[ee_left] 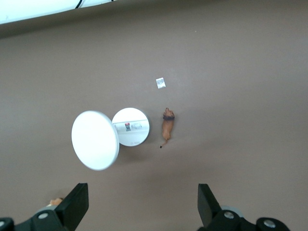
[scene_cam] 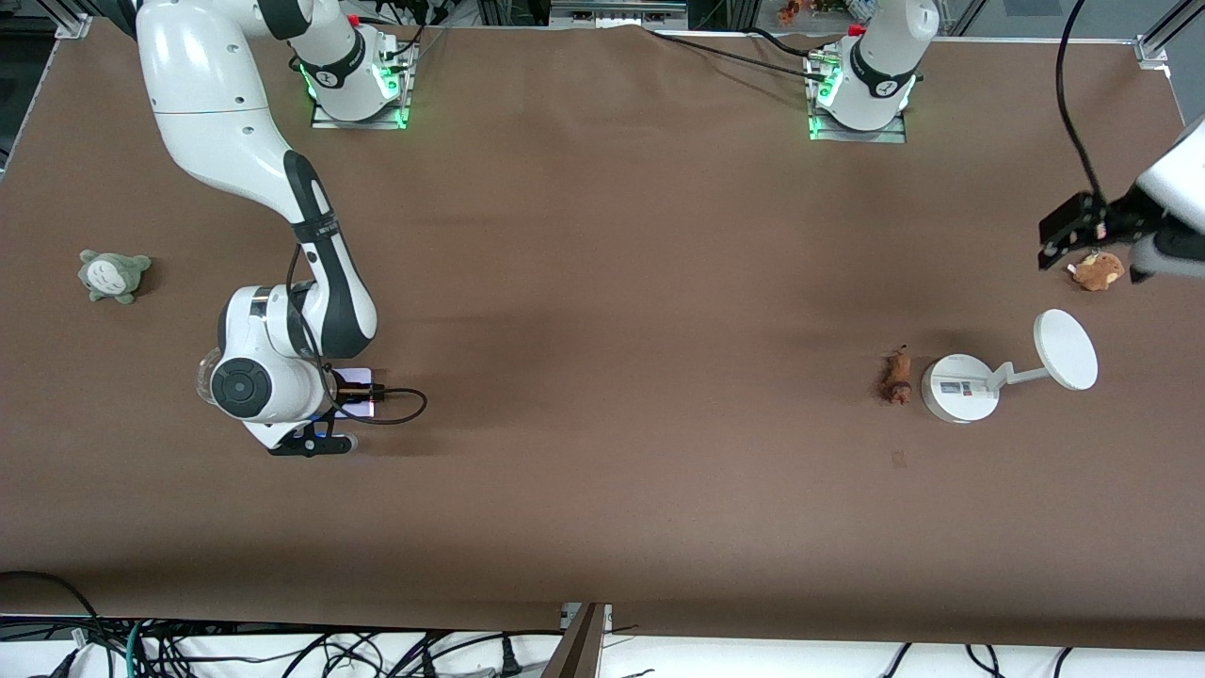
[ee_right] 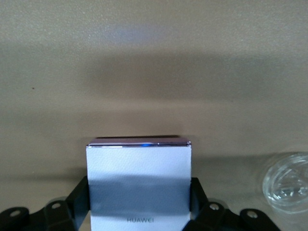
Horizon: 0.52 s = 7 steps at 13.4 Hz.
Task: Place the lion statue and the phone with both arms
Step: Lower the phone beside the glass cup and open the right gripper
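The phone [ee_right: 138, 166], a pale lavender-white slab with a purple edge, sits between my right gripper's [ee_right: 139, 197] fingers, which press on both of its long sides. In the front view the phone [scene_cam: 358, 382] shows low at the table beside the right hand [scene_cam: 350, 395], toward the right arm's end. The lion statue [scene_cam: 895, 376], small and orange-brown, lies on the table beside the white stand [scene_cam: 958, 388]. My left gripper [scene_cam: 1068, 231] is open and empty, high over the table's left-arm end. Its wrist view shows the lion statue [ee_left: 168, 126] and the stand [ee_left: 131, 126] well below the gripper [ee_left: 142, 202].
A brown fluffy plush [scene_cam: 1097, 270] lies under the left hand. A grey-green plush [scene_cam: 113, 274] lies near the right arm's end. A clear round glass thing [ee_right: 286, 183] stands beside the right hand. The stand carries a white disc [scene_cam: 1066, 348] on an arm.
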### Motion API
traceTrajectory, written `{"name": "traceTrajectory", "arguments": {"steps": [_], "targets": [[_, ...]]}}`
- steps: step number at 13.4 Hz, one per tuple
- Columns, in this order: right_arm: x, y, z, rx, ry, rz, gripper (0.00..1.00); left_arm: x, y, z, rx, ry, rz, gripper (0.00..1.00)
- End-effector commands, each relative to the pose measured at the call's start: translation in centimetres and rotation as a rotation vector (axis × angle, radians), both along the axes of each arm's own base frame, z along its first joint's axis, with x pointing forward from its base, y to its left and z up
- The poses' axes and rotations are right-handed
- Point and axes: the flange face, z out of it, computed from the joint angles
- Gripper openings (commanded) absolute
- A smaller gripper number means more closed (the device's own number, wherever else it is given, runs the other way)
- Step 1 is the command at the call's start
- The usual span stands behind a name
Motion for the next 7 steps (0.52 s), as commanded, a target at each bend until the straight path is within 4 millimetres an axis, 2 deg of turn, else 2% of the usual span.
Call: {"name": "traceTrajectory", "arguments": {"steps": [1,3,7], "targets": [[-0.1,-0.5,0.4,-0.006,0.0,0.014,1.0,-2.0,-0.9,-0.3,-0.017,0.02,-0.024,1.0],[0.2,-0.1,0.9,-0.004,-0.009,0.018,1.0,-1.9,-1.0,-0.4,-0.014,0.027,-0.053,1.0],[1.7,2.1,5.0,0.016,-0.08,0.049,1.0,-1.8,-0.6,-0.6,-0.007,0.042,-0.132,1.0]]}}
